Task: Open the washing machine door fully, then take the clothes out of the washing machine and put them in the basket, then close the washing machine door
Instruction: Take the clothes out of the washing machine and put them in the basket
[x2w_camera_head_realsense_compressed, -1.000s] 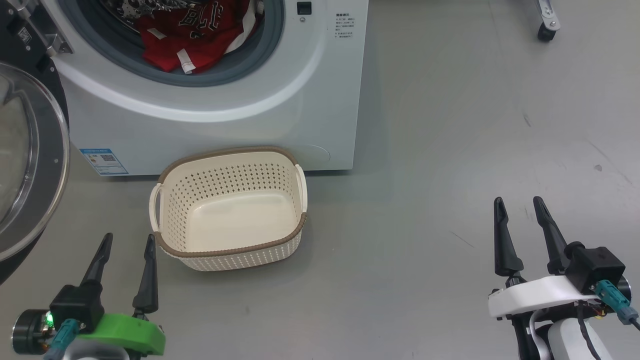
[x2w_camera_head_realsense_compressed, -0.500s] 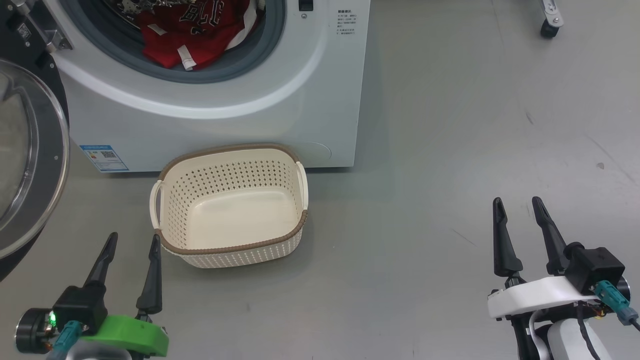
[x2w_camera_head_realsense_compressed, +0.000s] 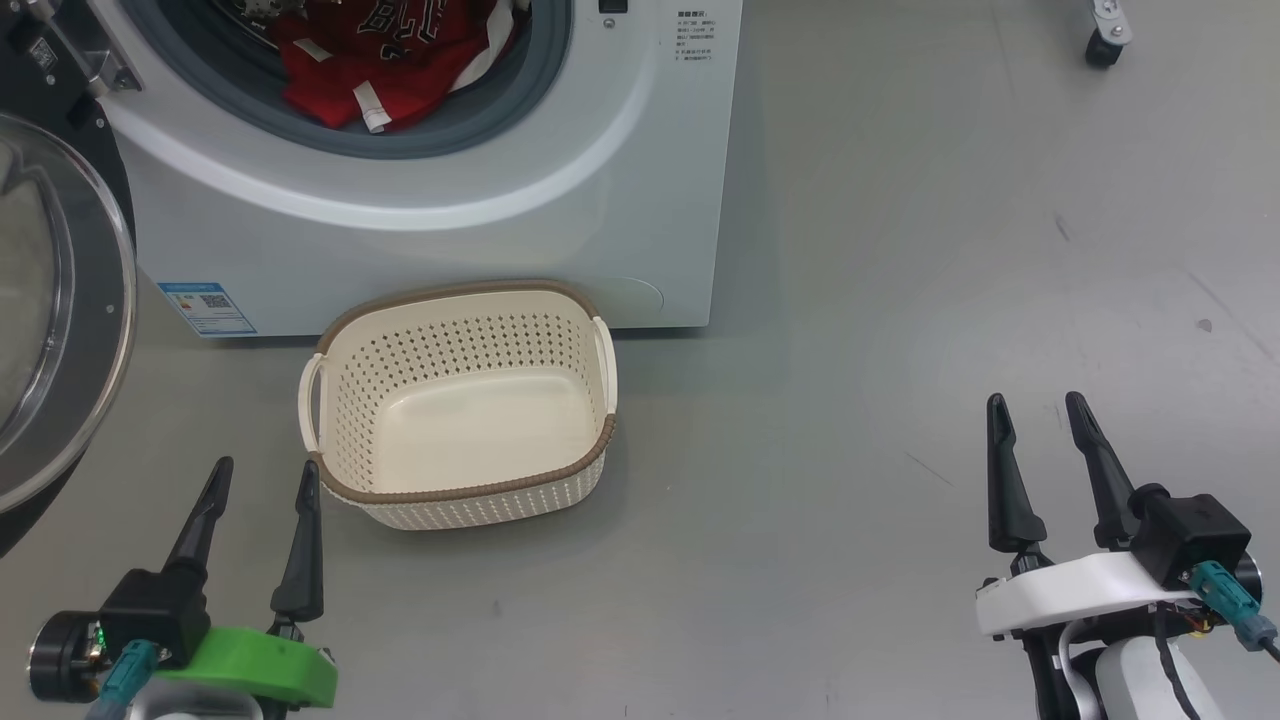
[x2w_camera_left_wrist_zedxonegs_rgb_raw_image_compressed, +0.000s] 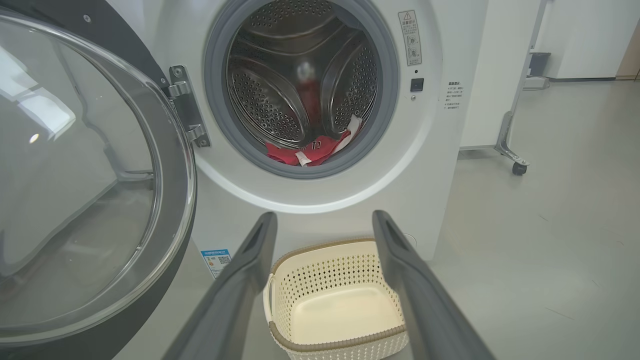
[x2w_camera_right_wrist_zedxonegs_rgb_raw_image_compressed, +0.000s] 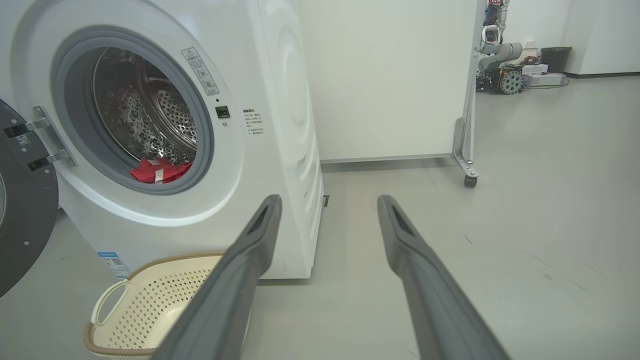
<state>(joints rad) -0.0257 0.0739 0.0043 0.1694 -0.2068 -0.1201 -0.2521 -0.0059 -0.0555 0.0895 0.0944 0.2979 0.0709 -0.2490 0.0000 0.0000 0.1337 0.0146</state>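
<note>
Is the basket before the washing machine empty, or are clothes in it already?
Empty. The basket shows a bare cream bottom in the head and left wrist views; the red clothes lie inside the washing machine.

We hold our left gripper (x2w_camera_head_realsense_compressed: 267, 465) at lower-left of head view, dark fingers (x2w_camera_head_realsense_compressed: 300, 560) pointing up, jaws spread wide, nothing btwn them. Green wrist bracket (x2w_camera_head_realsense_compressed: 255, 675) sits behind it, w/ left black housing (x2w_camera_head_realsense_compressed: 155, 610) on its outer side, small green light lit. Our right gripper (x2w_camera_head_realsense_compressed: 1035, 400) is at lower-right in the same pose: spread apart, empty. White wrist bracket (x2w_camera_head_realsense_compressed: 1060, 590) sits behind it, right black housing (x2w_camera_head_realsense_compressed: 1195, 535) on outer side, teal plug (x2w_camera_head_realsense_compressed: 1225, 590) attached. The two grippers are well apart. In both wrist views each finger pair forms a V, touching nothing.
</note>
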